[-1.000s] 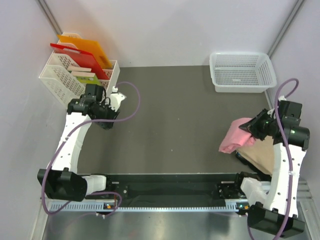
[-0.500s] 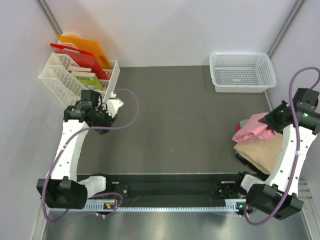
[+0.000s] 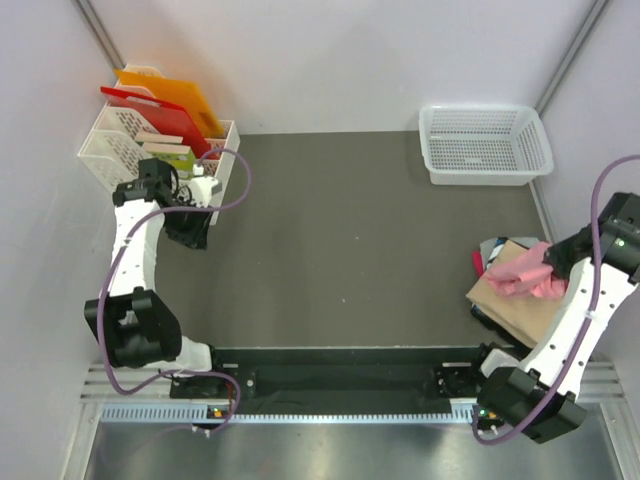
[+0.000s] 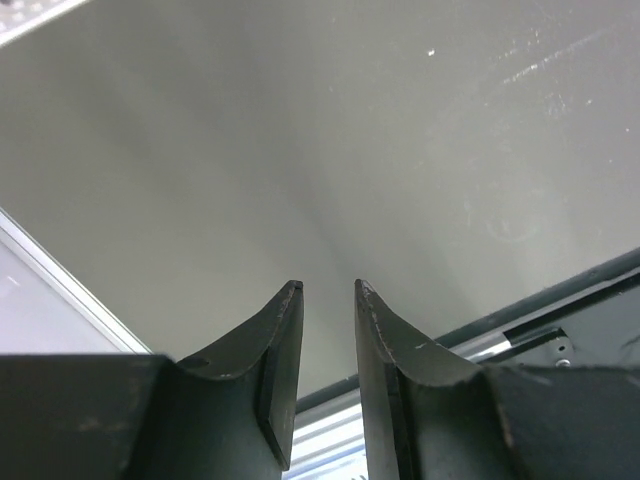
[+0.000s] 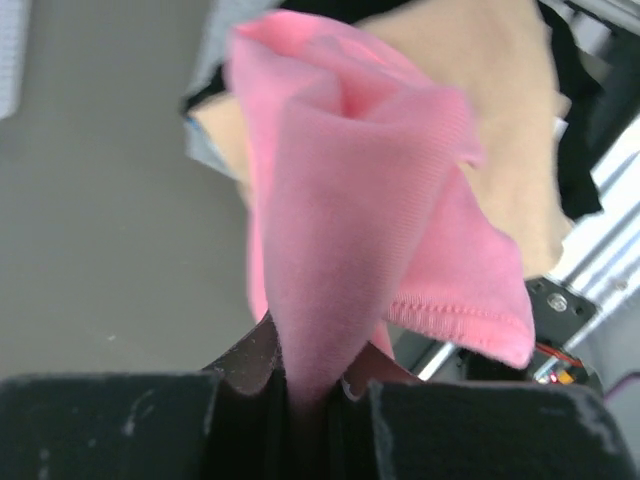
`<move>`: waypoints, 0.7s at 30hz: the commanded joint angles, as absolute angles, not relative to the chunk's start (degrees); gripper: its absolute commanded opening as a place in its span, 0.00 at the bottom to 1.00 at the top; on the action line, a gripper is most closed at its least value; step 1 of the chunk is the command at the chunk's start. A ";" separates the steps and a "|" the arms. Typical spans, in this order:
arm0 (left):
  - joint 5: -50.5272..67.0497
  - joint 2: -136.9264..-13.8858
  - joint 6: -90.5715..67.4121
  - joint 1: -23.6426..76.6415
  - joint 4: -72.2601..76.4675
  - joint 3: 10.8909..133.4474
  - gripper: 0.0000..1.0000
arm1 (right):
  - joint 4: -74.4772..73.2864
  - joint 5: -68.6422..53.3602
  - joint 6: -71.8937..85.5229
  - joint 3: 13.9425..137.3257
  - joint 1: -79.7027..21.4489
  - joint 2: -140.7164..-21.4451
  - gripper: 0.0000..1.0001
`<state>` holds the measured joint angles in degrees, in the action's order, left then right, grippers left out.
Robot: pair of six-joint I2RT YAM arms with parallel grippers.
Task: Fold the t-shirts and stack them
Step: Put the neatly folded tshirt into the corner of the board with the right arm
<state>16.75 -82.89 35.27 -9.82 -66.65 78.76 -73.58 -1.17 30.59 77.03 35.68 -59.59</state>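
Pink t-shirt (image 5: 370, 230) hangs bunched, pinched tight in the jaws of our right gripper (image 5: 305, 375), over the tan t-shirt (image 3: 510, 305). Our left gripper (image 4: 328, 300) stands narrowly spread, empty. We judge pickup underway; next it needs laying down on the pile.

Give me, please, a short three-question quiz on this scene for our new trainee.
1. True or false: the right gripper is shut on the pink t-shirt.
2. In the top view, which thing does the pink t-shirt overlap? A: the tan t-shirt. B: the white basket. C: the rack of boards.
3. In a word, what does the left gripper hold between its fingers?

Key: 1 true. 2 A. 3 nothing: its jaws stand a little apart with only the bare table behind them.
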 commanded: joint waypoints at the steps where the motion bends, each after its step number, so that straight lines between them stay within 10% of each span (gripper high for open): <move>1: 21.00 -80.86 37.78 -12.03 -68.91 79.90 0.33 | -73.39 7.72 33.65 70.24 37.09 -55.46 0.00; 12: 19.86 -78.92 43.94 -15.55 -69.43 77.69 0.33 | -76.99 23.80 36.04 59.43 37.18 -51.59 0.00; 18: 19.86 -79.36 45.35 -16.61 -70.14 78.31 0.33 | -79.26 21.88 36.74 63.96 37.18 -54.65 0.96; 21: 19.86 -79.63 46.40 -17.05 -70.58 78.49 0.33 | -83.31 21.45 36.65 71.43 37.09 -58.09 1.00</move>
